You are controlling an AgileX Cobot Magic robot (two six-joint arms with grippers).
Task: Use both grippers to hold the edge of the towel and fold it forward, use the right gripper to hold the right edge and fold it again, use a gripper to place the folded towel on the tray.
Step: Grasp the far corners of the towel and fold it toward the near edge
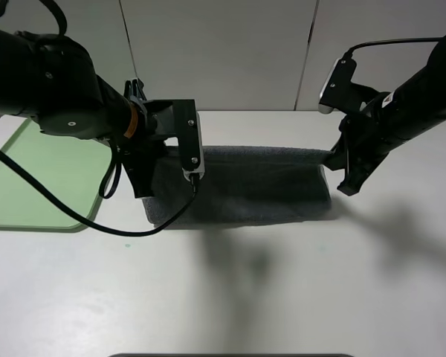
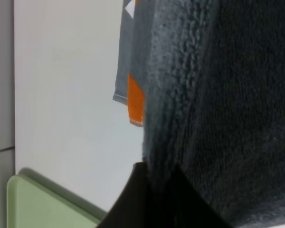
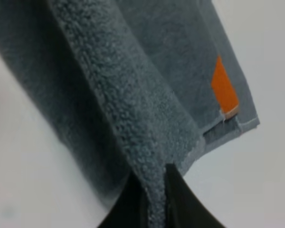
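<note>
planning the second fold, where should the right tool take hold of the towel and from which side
Probably the short right-end hem of the towel, approached from the right with the right tool. The towel lies long across the table, so that end points toward it, and its layered edge looks slim enough to pinch.

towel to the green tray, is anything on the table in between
Nothing visible stands between them. The towel sits just right of the tray, with only bare table in the gap. The left gripper is shut on the towel's left end, beside that gap.
</note>
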